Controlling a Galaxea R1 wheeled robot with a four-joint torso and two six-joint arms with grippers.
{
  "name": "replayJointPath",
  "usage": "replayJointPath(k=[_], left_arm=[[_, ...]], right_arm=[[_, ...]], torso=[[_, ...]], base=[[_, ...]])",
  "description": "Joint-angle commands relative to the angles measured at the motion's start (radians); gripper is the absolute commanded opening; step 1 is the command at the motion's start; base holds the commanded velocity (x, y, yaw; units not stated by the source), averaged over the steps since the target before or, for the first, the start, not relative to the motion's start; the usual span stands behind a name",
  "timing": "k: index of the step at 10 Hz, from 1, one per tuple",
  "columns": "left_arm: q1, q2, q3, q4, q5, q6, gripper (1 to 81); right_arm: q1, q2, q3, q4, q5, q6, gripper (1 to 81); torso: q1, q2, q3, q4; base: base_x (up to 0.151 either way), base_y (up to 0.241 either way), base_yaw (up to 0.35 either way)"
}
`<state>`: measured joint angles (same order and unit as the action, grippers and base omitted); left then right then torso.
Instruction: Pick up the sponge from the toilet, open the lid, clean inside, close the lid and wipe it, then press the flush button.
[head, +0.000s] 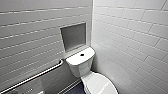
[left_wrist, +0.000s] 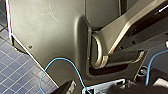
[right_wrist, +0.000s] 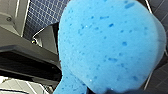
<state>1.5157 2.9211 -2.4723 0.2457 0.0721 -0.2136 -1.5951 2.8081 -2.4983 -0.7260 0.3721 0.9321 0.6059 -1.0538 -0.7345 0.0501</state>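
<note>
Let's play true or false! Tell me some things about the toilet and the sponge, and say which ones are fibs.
1. The lid is down. True.
2. The sponge is yellow. False: it is bright blue.
3. The flush button sits on top of the tank. True.
4. The sponge lies on the lid. False: the part of the lid in the head view is bare. The sponge is close to the right wrist camera, with the floor tiles behind it.
5. The grab bar is on the wall to the right of the tank. False: it is on the wall to the left.
</note>
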Motion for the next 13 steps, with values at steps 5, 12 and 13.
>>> replayJointPath(k=[5, 12, 13], left_arm=[[-0.005, 0.027, -0.042, -0.025, 0.067, -0.001, 81.1], [-0.009, 0.063, -0.102, -0.023, 0.067, -0.001, 81.1], [-0.009, 0.063, -0.102, -0.023, 0.067, 0.000, 81.1]], right_arm=[[-0.006, 0.113, -0.131, -0.064, -0.036, -0.001, 1.0], [-0.007, 0.144, -0.186, -0.064, -0.039, -0.001, 1.0], [-0.006, 0.144, -0.186, -0.064, -0.041, 0.001, 1.0]], torso=[[-0.155, 0.241, 0.112, 0.000], [-0.317, 0.487, 0.265, 0.000], [-0.340, 0.522, 0.298, 0.000]], base=[[0.000, 0.000, 0.000], [0.000, 0.000, 0.000], [0.000, 0.000, 0.000]])
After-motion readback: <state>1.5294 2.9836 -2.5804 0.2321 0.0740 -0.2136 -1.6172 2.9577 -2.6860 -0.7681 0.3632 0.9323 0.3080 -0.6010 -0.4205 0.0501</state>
